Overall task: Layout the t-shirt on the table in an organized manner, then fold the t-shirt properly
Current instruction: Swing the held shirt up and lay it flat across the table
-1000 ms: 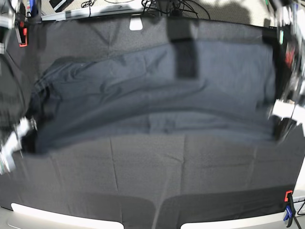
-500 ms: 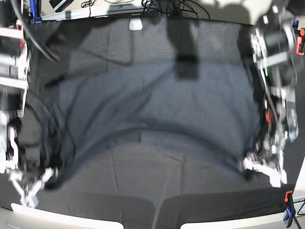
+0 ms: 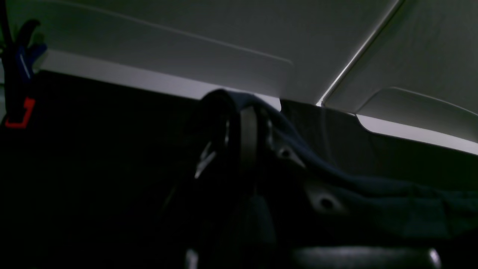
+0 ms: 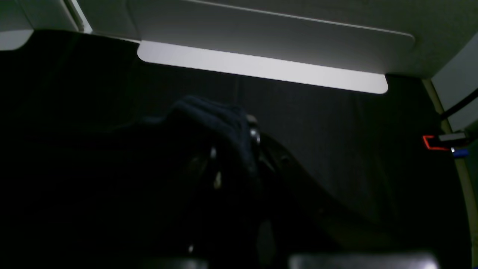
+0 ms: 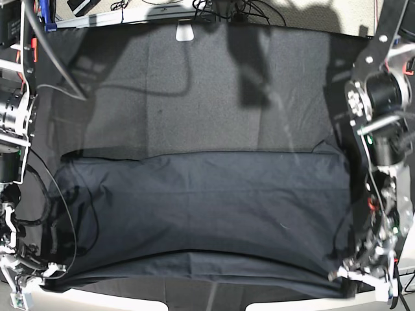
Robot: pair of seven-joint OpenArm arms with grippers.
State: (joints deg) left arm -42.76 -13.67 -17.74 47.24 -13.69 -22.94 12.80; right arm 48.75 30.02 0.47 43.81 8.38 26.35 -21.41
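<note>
Dark t-shirt (image 5: 201,214) hem at table (image 5: 194,71) near edge.

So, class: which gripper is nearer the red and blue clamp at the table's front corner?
Left. The left gripper holds the t-shirt corner right beside that clamp. The right gripper grips the opposite corner, across the table.

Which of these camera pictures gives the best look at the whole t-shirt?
The base view: there the t-shirt lies spread across the near half of the table, its outline visible from side to side. Each wrist view shows only a dim bunch of fabric at the end effector, too dark to judge shape.
</note>
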